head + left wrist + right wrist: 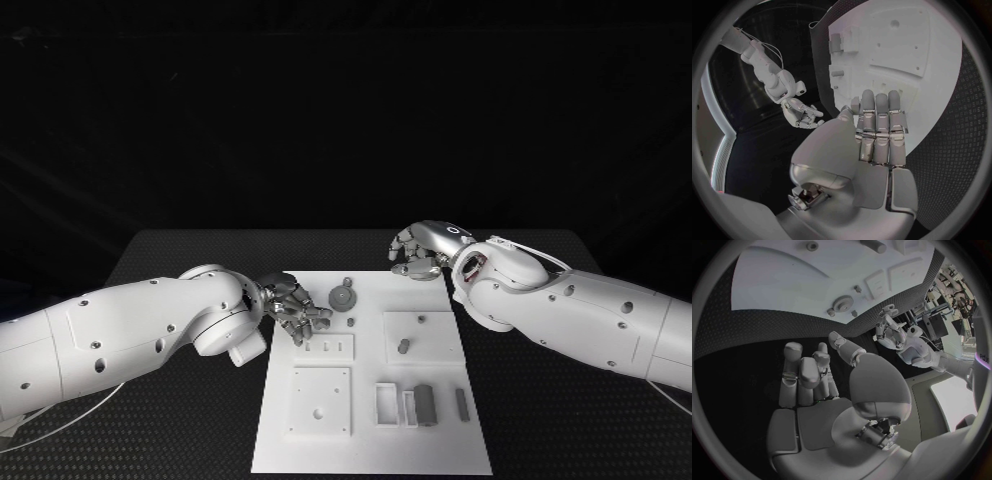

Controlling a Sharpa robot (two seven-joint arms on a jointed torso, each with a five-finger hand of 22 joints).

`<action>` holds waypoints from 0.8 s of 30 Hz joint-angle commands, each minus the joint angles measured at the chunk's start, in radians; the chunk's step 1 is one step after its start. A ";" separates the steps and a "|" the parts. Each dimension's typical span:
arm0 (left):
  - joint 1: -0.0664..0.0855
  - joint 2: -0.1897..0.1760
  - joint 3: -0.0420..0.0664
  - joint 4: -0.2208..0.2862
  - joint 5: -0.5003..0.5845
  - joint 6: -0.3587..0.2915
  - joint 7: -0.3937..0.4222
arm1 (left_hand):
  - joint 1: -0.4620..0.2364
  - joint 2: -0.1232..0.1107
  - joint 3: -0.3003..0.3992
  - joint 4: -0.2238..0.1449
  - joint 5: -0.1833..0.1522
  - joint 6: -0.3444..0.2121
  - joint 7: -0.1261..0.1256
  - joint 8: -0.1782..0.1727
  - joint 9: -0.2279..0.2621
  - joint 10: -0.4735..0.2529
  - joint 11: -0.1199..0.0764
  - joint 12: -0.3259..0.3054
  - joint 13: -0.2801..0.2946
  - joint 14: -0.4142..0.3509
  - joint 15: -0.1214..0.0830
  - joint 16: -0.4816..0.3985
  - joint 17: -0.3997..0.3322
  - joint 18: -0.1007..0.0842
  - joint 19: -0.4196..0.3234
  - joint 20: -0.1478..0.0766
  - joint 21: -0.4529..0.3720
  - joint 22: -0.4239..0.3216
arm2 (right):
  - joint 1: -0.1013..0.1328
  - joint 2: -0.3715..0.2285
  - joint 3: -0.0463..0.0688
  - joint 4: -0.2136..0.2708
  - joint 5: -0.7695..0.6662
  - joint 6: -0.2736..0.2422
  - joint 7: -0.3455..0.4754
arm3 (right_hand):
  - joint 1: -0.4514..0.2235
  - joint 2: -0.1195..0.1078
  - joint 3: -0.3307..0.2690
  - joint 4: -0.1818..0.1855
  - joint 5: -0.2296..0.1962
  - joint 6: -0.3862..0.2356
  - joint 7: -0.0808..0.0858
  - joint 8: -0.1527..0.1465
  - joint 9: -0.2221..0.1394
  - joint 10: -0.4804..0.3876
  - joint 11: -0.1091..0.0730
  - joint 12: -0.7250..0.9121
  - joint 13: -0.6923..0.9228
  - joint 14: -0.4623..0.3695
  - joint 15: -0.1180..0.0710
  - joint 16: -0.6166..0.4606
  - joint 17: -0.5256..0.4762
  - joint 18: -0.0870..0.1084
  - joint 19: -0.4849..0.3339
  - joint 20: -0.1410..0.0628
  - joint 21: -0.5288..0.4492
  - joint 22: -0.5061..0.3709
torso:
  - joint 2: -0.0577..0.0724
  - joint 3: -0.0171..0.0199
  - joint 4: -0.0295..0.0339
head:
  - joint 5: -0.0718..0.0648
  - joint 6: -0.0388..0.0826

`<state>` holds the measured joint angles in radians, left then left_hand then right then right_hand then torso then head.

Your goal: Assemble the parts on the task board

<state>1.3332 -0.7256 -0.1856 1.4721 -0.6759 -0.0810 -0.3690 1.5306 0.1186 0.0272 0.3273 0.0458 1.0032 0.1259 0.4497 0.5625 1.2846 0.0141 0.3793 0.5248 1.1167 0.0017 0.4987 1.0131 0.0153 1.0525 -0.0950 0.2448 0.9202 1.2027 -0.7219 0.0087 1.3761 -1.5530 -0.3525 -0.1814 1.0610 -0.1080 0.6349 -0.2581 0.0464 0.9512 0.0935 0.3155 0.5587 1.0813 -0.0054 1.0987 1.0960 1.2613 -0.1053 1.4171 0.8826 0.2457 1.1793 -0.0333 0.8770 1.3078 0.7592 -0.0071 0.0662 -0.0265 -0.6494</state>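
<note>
The white task board [368, 440] lies in the middle of the black table. Grey parts sit on it: a gear [342, 297] near the far edge, a short peg [405, 346] on a raised square, and two blocks [421, 405] near the right side. My left hand [296, 310] hovers over the board's left edge beside the gear, fingers nearly closed [876, 135], most likely holding something small. My right hand [423, 250] hangs over the bare table just beyond the board's far right corner, its fingers [811, 375] loosely bent and empty. The gear [842, 303] lies to its left.
A raised white plate with holes [320, 400] and a small white frame [387, 405] stand on the board's near half. Black table surface [188, 420] stretches on both sides of the board. A thin white cable [58, 430] runs under my left arm.
</note>
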 commanded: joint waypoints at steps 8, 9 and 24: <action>0.001 0.012 0.000 0.002 -0.111 -0.014 -0.065 | 0.006 -0.073 0.108 -0.041 0.044 0.062 -0.058 -0.021 0.014 -0.021 -0.009 0.003 0.008 -0.011 -0.001 0.018 -0.024 0.008 -0.004 -0.003 -0.004 0.010 | 0.001 -0.006 0.001 0.003 0.034 0.006 0.000 | -0.002 -0.009 0.002 -0.001 0.002 0.010 0.016 -0.005 -0.001 -0.002 0.003 -0.004 -0.002 -0.002 -0.005 -0.005 -0.002 0.016 0.000 -0.004 -0.005 0.013 | -0.001 -0.0034 0.0024 | -0.003 -0.012; 0.001 0.014 0.000 0.002 -0.118 -0.017 -0.069 | 0.004 -0.077 0.113 -0.042 0.056 0.063 -0.058 -0.022 0.016 -0.020 -0.010 0.004 0.009 -0.011 -0.001 0.020 -0.026 0.008 -0.004 -0.003 -0.005 0.011 | 0.001 -0.007 0.001 0.004 0.034 0.006 0.000 | -0.003 -0.009 0.002 -0.001 0.002 0.010 0.016 -0.005 -0.001 -0.002 0.003 -0.004 -0.002 -0.002 -0.005 -0.005 -0.002 0.016 0.000 -0.004 -0.005 0.013 | -0.002 -0.0033 0.0025 | -0.003 -0.012; 0.001 0.069 -0.033 -0.010 -0.273 -0.019 -0.140 | -0.027 -0.114 0.149 -0.047 0.167 0.090 -0.070 -0.022 0.046 0.004 -0.022 0.018 0.026 0.004 -0.012 0.061 -0.041 0.010 0.019 -0.013 0.002 0.035 | 0.001 -0.007 0.001 0.002 0.037 0.012 0.000 | -0.005 -0.010 0.003 0.002 0.002 0.009 0.017 -0.006 -0.001 -0.002 0.003 -0.005 -0.003 -0.002 -0.004 -0.005 -0.002 0.016 -0.001 -0.003 -0.005 0.013 | 0.000 -0.0028 0.0003 | -0.005 -0.020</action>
<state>1.3335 -0.6631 -0.2161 1.4646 -0.8921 -0.1013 -0.4740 1.5060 0.0088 0.1405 0.3096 0.2084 1.0091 0.1318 0.4211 0.6068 1.2937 0.0050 0.3921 0.5502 1.1168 -0.0057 0.5543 0.9738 0.0150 1.0653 -0.1074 0.2448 0.9544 1.2036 -0.7295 0.0089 1.3774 -1.5165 -0.3505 -0.1816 1.0571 -0.1120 0.6349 -0.2580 0.0464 0.9515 0.0937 0.3156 0.5587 1.0814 -0.0054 1.0986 1.0951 1.2615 -0.1051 1.4171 0.8819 0.2458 1.1807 -0.0315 0.8770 1.3078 0.7568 -0.0097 0.0681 -0.0298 -0.6691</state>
